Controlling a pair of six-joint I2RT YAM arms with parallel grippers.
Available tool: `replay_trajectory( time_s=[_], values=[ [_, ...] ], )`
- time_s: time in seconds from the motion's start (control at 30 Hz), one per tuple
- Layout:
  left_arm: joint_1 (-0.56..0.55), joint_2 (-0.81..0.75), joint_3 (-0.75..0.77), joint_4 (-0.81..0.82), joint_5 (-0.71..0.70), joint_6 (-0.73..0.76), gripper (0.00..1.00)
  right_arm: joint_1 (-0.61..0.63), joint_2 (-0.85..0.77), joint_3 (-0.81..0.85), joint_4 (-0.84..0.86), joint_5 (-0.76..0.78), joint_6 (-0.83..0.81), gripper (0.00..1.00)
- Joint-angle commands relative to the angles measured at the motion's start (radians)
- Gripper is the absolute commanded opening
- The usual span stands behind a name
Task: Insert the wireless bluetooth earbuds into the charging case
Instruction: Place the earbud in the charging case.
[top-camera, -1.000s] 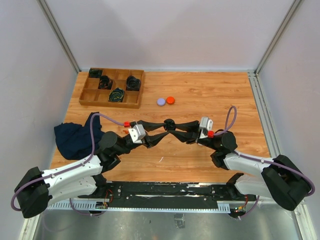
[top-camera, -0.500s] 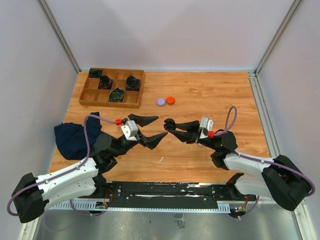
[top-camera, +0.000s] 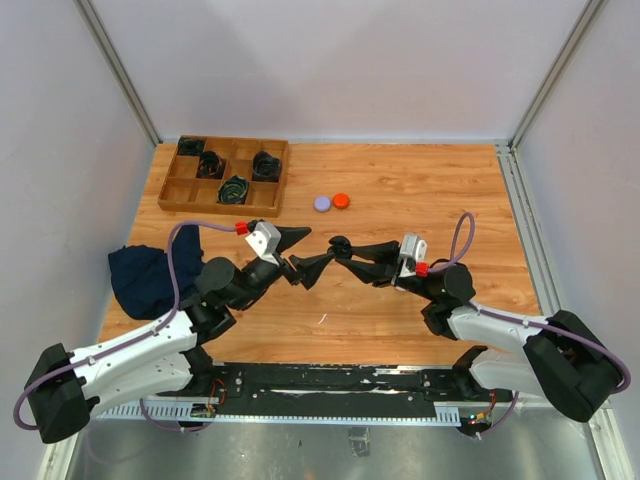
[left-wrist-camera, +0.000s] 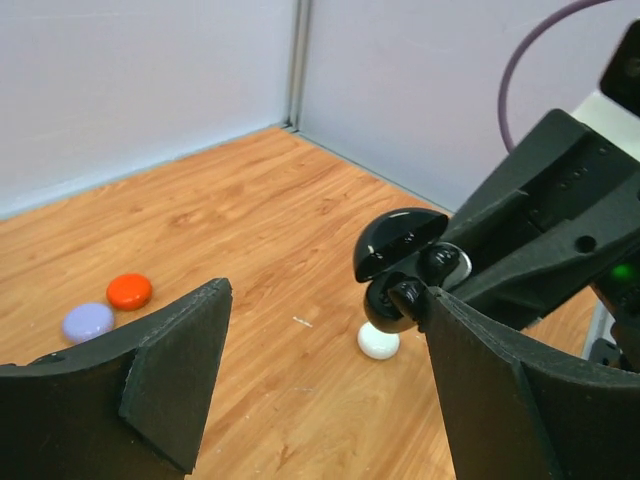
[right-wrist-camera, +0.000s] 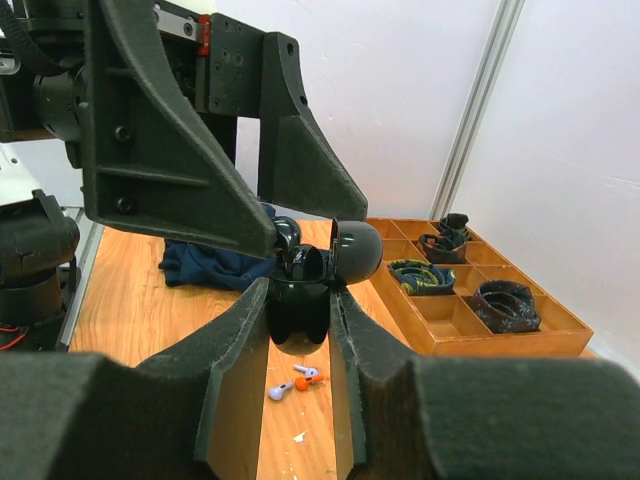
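Note:
My right gripper (top-camera: 341, 251) is shut on the black charging case (right-wrist-camera: 299, 305), held upright above the table with its lid (right-wrist-camera: 356, 248) flipped open. Two glossy dark earbuds (left-wrist-camera: 441, 263) sit in its sockets. My left gripper (top-camera: 319, 249) is open just left of the case; its right finger (left-wrist-camera: 500, 380) sits beside the case and nothing is between the fingers. On the table below the case lie a purple earbud (right-wrist-camera: 278, 390), an orange earbud (right-wrist-camera: 309, 381) and another pale purple one (right-wrist-camera: 305, 371).
A wooden divided tray (top-camera: 223, 175) with rolled-up dark patterned fabric stands at the back left. A dark blue cloth (top-camera: 148, 276) lies at the left edge. A purple (top-camera: 322, 203) and an orange (top-camera: 341, 200) round case rest mid-table. A small white round piece (left-wrist-camera: 378, 341) lies under the held case.
My left gripper, closed at the case a second ago, has opened wide and drawn slightly back from it. The right gripper has kept the case still.

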Motion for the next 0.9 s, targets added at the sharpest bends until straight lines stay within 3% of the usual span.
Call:
replay_trajectory(
  time_s=[0.0,0.4,0.87],
  values=[
    [-0.007,0.016,0.066,-0.076,-0.093,-0.034,0.83,0.009,-0.024,-0.007,0.071,0.016,-0.014,0.11],
    [-0.001,0.018,0.09,-0.165,-0.172,-0.076,0.83,-0.003,-0.027,-0.021,0.07,0.011,-0.006,0.12],
    [0.104,-0.042,0.12,-0.264,0.019,-0.216,0.91,-0.045,-0.017,-0.031,0.055,-0.016,0.012,0.12]
  ],
)
